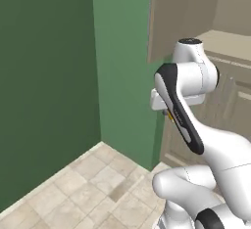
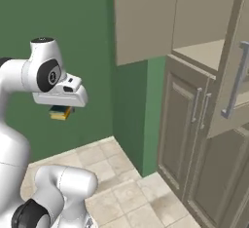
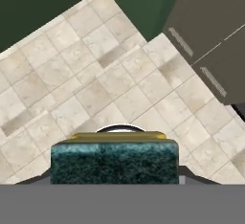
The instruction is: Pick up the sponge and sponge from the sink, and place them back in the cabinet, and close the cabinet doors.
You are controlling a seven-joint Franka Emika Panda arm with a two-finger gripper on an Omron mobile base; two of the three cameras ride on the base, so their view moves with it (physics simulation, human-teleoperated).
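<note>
— Gripper (image 2: 62, 109) state, right base view?
— Clamped on the green-topped yellow sponge (image 2: 61, 113), low, left of the tall beige wooden cabinet (image 2: 194, 51).
— Hand view?
— Sponge (image 3: 115, 160) lies crosswise above tiled floor (image 3: 95, 89); the closed lower cabinet doors sit up and rightward.

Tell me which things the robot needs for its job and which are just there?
Needed:
- sponge, held in the gripper
- cabinet with its open shelf
- cabinet doors, swung open

Just there:
- green wall
- tiled floor
- shorter lower doors
</note>
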